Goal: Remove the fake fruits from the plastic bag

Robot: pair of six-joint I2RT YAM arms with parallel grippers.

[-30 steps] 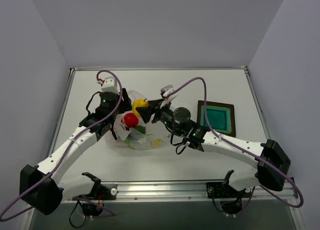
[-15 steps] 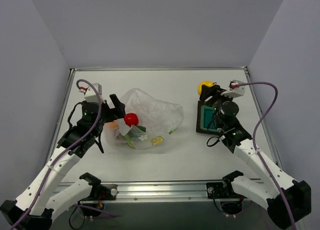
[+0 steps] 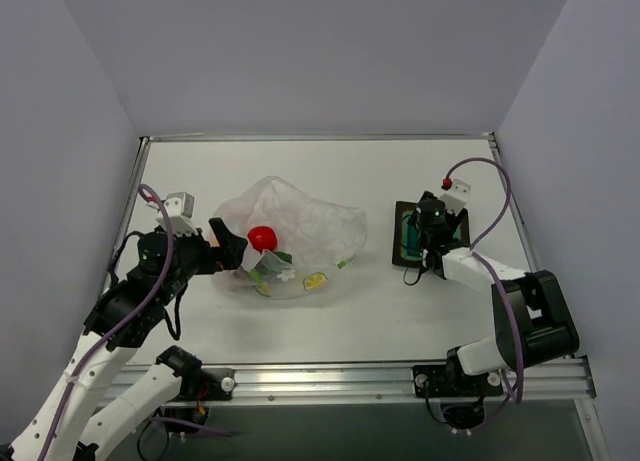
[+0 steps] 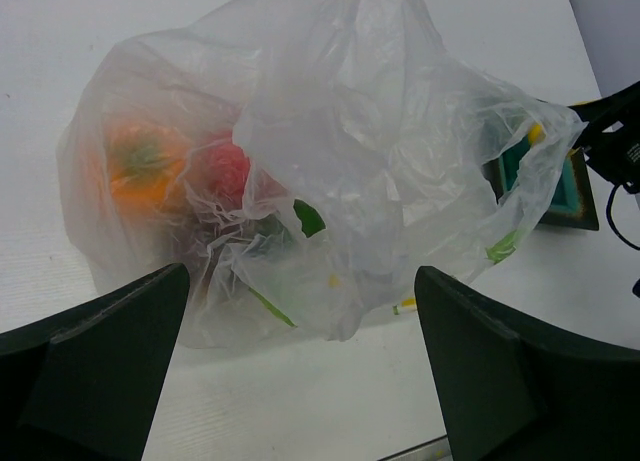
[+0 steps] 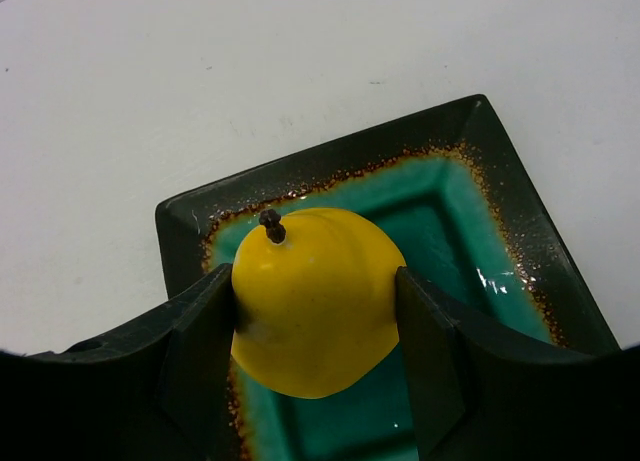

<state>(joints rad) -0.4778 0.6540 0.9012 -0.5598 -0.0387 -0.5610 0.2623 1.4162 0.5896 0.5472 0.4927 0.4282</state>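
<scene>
The plastic bag [image 3: 305,231] lies crumpled left of the table's middle. A red fake fruit [image 3: 263,238] shows through it. In the left wrist view the bag [image 4: 390,121] holds an orange fruit [image 4: 145,166] and a red one [image 4: 222,171]. My left gripper [image 3: 232,251] stands open just left of the bag, with nothing between its fingers [image 4: 110,341]. My right gripper [image 5: 316,316] is shut on the yellow fruit [image 5: 310,291] and holds it over the dark tray [image 5: 480,141]. From above, the right gripper [image 3: 428,243] hides that fruit.
The dark square tray [image 3: 404,259] with its teal centre sits right of the bag. Bare white table lies between the bag and the tray. Grey walls stand along the left, right and far edges of the table.
My right arm carried the yellow fruit from the bag across to the tray. My left gripper drew back a little to the left; the bag kept much the same shape.
</scene>
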